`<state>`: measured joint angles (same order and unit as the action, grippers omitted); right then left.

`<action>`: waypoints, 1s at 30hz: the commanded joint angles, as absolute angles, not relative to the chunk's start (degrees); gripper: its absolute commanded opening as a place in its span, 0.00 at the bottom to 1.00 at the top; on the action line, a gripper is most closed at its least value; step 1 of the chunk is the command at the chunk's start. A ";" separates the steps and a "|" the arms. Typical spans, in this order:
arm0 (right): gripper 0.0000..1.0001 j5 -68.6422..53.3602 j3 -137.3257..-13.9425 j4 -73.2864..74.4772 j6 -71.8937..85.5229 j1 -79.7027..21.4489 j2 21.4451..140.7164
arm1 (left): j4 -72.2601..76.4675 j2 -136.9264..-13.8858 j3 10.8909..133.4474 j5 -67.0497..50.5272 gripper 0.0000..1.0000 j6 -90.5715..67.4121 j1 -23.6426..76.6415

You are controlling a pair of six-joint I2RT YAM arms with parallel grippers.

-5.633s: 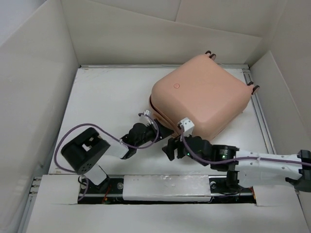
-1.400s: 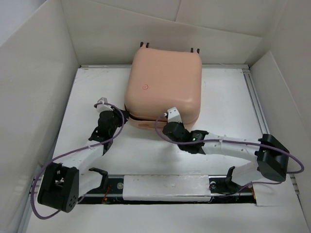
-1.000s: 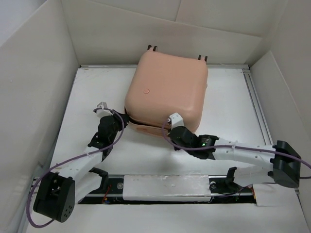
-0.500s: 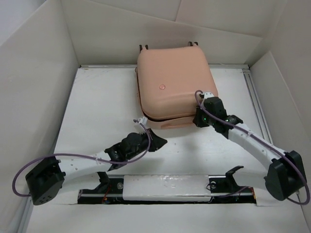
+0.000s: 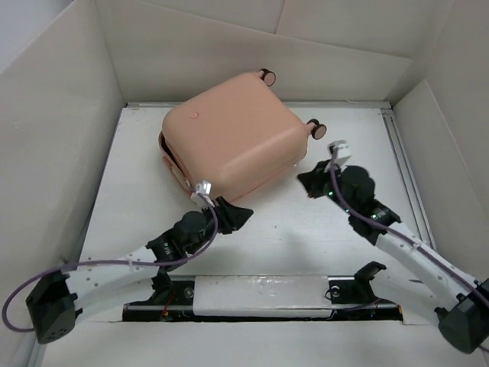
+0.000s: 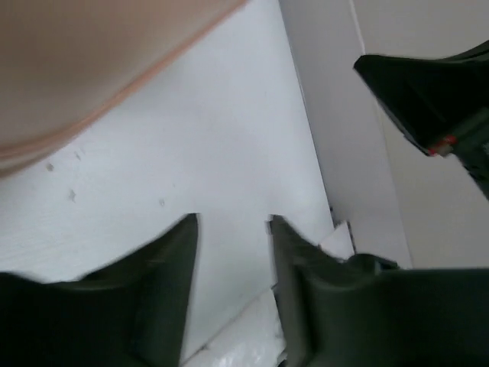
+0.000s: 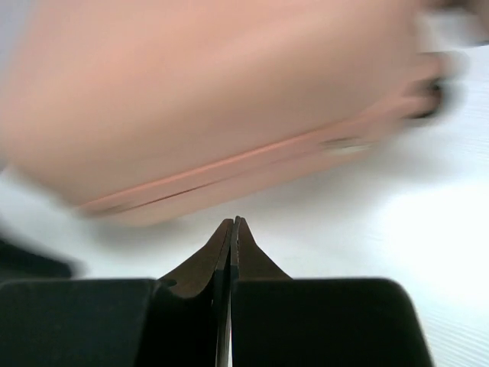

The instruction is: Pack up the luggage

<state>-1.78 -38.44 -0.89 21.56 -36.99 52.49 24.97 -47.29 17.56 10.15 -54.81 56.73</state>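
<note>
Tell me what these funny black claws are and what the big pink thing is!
Those are two robot arms bolted to the near edge of a white table. One picture looks down from above; the other two come from little cameras on the arms' wrists, so each shows its own claw up close.

The big pink thing is a suitcase, closed and lying flat, turned at an angle. You can see two little wheels at its far side.

The left claw sits just in front of the suitcase with its fingers a little apart, holding nothing. The right claw is beside the suitcase's right corner with its fingers pressed together, also holding nothing. In its close-up the suitcase looks blurry.
</note>
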 commanded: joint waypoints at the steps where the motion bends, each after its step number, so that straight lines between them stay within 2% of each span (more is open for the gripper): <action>1: 0.00 -11.85 -37.87 6.57 16.54 -24.11 52.90 | 13.73 -39.23 20.30 18.18 0.45 -53.00 55.20; 3: 0.00 -13.88 -39.63 9.04 14.77 -19.71 55.19 | 9.17 -36.66 20.30 21.16 0.68 -53.00 55.20; 5: 0.02 -13.89 -41.48 11.33 15.28 -20.38 55.20 | 5.73 -33.86 21.00 24.15 0.76 -53.00 55.20; 6: 0.10 -13.89 -41.48 10.29 15.90 -22.48 54.33 | 4.06 -33.32 22.83 28.52 0.80 -53.00 55.20; 7: 0.12 -13.02 -40.18 8.98 16.69 -23.72 53.45 | 1.61 -33.31 23.81 30.74 0.83 -53.00 55.20; 9: 0.20 -11.52 -38.41 6.68 18.01 -25.48 52.13 | 2.28 -34.35 25.65 33.73 0.84 -51.69 55.20; 10: 0.28 -10.38 -37.80 6.68 18.63 -26.62 52.12 | 2.29 -35.67 28.88 36.01 0.86 -50.55 55.20; 11: 0.37 -9.76 -37.79 6.68 18.63 -27.15 52.12 | 2.29 -37.42 31.18 36.73 0.86 -49.84 55.20; 12: 0.53 -9.06 -37.27 6.16 19.15 -27.68 52.12 | 1.68 -41.70 33.64 36.74 0.87 -48.88 55.20; 14: 0.59 -6.78 -37.27 6.15 19.16 -28.91 52.82 | 0.89 -46.47 42.56 38.31 0.87 -45.73 55.20; 16: 0.59 -6.24 -37.79 5.10 19.16 -28.92 54.40 | 0.88 -53.06 49.27 37.98 0.90 -42.73 54.15; 18: 0.48 -6.50 -38.49 5.10 19.16 -28.92 55.80 | -1.49 -57.37 59.30 27.49 0.89 -41.05 47.50; 19: 0.50 -7.29 -39.11 5.10 19.16 -28.92 56.33 | -1.49 -60.26 61.07 20.11 0.87 -41.04 37.37; 20: 0.51 -7.29 -39.11 5.10 18.64 -28.92 56.34 | -0.62 -61.34 62.04 6.73 0.83 -41.04 31.87; 22: 0.54 -6.51 -38.33 5.10 18.63 -29.44 55.20 | 2.62 -63.62 62.58 -2.42 0.78 -45.15 17.93; 23: 0.57 -5.98 -38.32 5.10 19.15 -29.44 53.46 | 3.68 -64.24 61.97 -5.33 0.76 -46.57 14.19; 26: 0.67 -4.92 -36.39 3.00 19.78 -29.44 51.25 | 5.79 -68.09 61.96 -6.59 0.76 -50.00 4.87; 28: 0.67 -5.70 -36.39 2.20 20.30 -29.44 51.76 | 5.27 -71.70 65.20 -6.06 0.78 -50.01 1.51; 30: 0.53 -5.71 -37.27 2.20 20.30 -29.44 53.95 | 3.79 -78.81 68.54 -7.55 0.79 -49.23 -2.89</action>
<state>-6.37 -36.88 5.96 19.68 -28.97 52.34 3.03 -73.25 63.59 -1.34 -48.45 0.62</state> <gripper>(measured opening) 0.551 0.784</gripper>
